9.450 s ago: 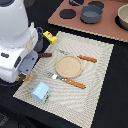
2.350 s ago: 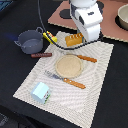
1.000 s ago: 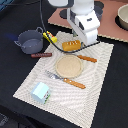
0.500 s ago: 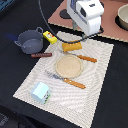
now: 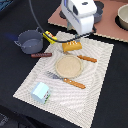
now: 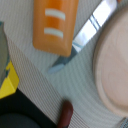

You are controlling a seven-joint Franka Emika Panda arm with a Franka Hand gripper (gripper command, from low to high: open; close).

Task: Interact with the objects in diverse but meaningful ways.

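The orange ridged bread loaf [image 5: 71, 46] lies on the pale mat, just behind the plate; the wrist view shows the loaf [image 6: 54, 25] from above. My gripper [image 5: 81, 30] hangs above and behind the loaf, apart from it, its fingers not visible in the wrist view. The dark grey two-handled pot [image 5: 30, 41] stands off the mat at the exterior view's left, with the yellow packet [image 5: 49, 36] beside it. A pale blue carton [image 5: 41, 92] sits at the mat's near left corner.
A round tan plate [image 5: 68, 65] sits mid-mat, with a knife [image 5: 87, 58] behind it and a fork [image 5: 67, 80] in front. A brown stick-like piece [image 5: 41, 55] lies near the pot. A toy stove board [image 5: 112, 25] with dishes is at the back.
My arm has moved left behind the loaf over the last second. The loaf stays lying on the mat. Nothing else has moved.
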